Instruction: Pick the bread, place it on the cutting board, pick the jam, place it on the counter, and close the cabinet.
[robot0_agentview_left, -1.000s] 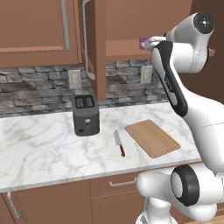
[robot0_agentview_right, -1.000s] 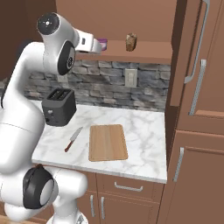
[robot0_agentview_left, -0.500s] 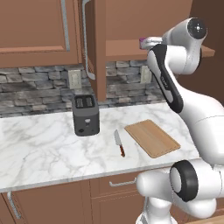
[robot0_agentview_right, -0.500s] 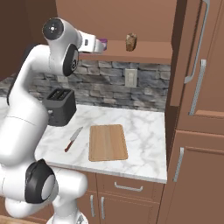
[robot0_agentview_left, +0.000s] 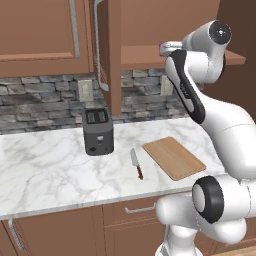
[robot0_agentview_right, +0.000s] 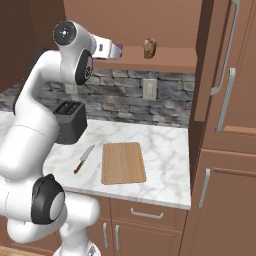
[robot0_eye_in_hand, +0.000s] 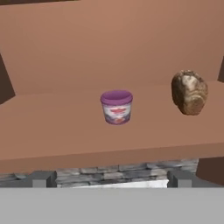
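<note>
I see a white marble desk (robot0_agentview_left: 45, 165) under a stone backsplash, carrying a toaster (robot0_agentview_left: 97, 131), a knife (robot0_agentview_left: 136, 164) and a bare tan cutting board (robot0_agentview_right: 123, 162), with the reddish-brown cabinet (robot0_agentview_right: 225, 75) standing open above. On its brown shelf (robot0_eye_in_hand: 57, 131) sit the jam (robot0_eye_in_hand: 116, 107), a squat pale jar with a purple top, and to its right, well apart, the bread (robot0_eye_in_hand: 189, 92), a dark crusty lump mottled tan. My end effector (robot0_eye_in_hand: 112, 178) is spread wide and holds nothing, raised to shelf level just short of the shelf's front edge, the jam roughly centred ahead between its fingertips (robot0_eye_in_hand: 43, 178).
</note>
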